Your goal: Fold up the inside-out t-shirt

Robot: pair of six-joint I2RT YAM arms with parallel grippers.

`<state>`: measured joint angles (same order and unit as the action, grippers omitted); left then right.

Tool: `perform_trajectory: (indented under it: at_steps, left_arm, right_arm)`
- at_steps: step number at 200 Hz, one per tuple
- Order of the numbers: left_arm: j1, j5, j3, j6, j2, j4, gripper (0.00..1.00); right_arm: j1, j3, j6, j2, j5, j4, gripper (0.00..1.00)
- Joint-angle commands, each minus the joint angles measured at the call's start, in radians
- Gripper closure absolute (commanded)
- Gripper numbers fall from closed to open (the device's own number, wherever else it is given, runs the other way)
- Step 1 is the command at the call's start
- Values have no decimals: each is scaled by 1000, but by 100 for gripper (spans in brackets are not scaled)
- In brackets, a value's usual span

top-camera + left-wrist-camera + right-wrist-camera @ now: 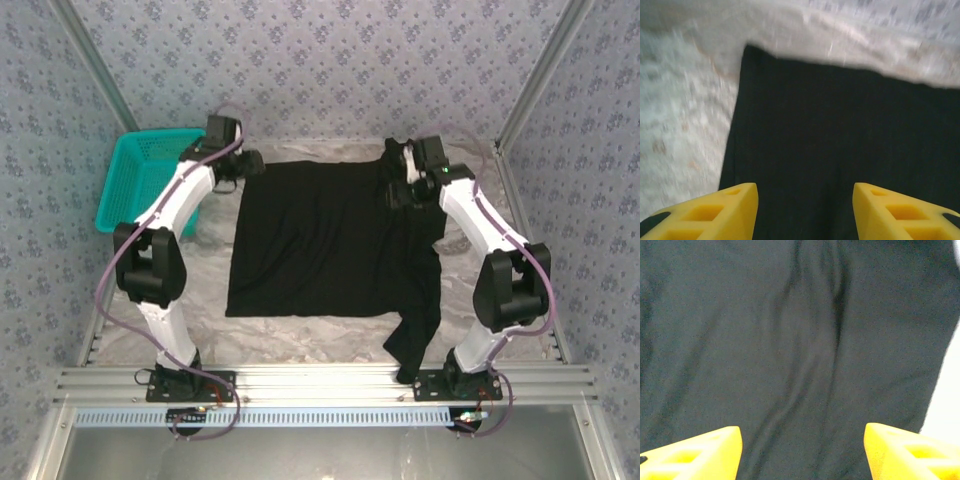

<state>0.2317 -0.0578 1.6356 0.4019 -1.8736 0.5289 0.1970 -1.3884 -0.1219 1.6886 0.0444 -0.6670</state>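
Teal plastic basket [135, 185] stands on the outer side of the left gripper [243, 163], well apart from the cloth, and it has no part in this job. The left gripper's jaws are spread, and nothing is between them. In the left wrist view its yellow fingers [725, 210] hover over black cloth, and the far left corner [752, 57] of the cloth lies just ahead of the jaws, a little to their left.

The t-shirt [330, 240] lies spread on the table [300, 340] between the two grippers, plain black side up and almost flat. One narrow strip [415, 345] of it trails toward the near edge on the right.

The right gripper [400, 190] is above the far right part of the shirt. Its jaws are also spread and hold nothing. A long soft wrinkle [815, 355] runs straight ahead between its fingers [905, 450], and the edge of the cloth passes just outside the right one.

I judge the shirt to be light, thin and limp. It will sag and drag on the table, and it keeps no shape when it is lifted. A pinch in the middle would take only one layer, or bunch the cloth. Better places are the two far corners, the left one just ahead of its own jaws, pinched through the whole thickness.
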Motion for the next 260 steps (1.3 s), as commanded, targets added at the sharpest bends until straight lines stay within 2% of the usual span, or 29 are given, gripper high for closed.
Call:
perform_trajectory:
  at_steps: [1, 29, 62, 86, 103, 128, 161, 194, 212, 224, 243, 260]
  left_arm:
    - [-14, -60, -161, 18, 27, -123, 48]
    - [-10, -100, -280, 27, 29, -138, 48]
    - [0, -158, -445, 93, 32, -231, 48]
    - [8, -119, -491, 100, -10, -251, 49]
    - [5, -70, -521, 100, -32, -255, 49]
    - [2, -4, -581, 90, -22, -256, 49]
    - [-17, 79, -643, 86, 24, -274, 49]
    - [-29, 97, -610, 84, 23, -256, 49]
    - [-29, 94, -576, 81, 36, -247, 49]
    - [-29, 98, -548, 70, 49, -226, 48]
    - [-33, 146, -525, 59, 77, -191, 48]
    - [-36, 166, -542, 73, 119, -197, 47]
  right_arm:
    - [-68, 138, -120, -7, 150, 30, 34]
    - [-92, 187, -159, 7, 123, -1, 36]
    - [-162, 250, -203, 67, 71, -5, 38]
    - [-201, 222, -203, 127, -10, -20, 39]
    - [-209, 204, -215, 164, -111, -53, 40]
    - [-212, 118, -209, 206, -245, -101, 43]
    - [-217, -27, -182, 290, -399, -178, 57]
    - [-232, -181, -148, 377, -490, -226, 57]
    - [-221, -253, -125, 374, -473, -248, 55]
    - [-198, -233, -109, 315, -416, -230, 52]
    - [-172, -116, -118, 173, -250, -214, 43]
    - [-182, 69, -152, 36, -97, -184, 38]
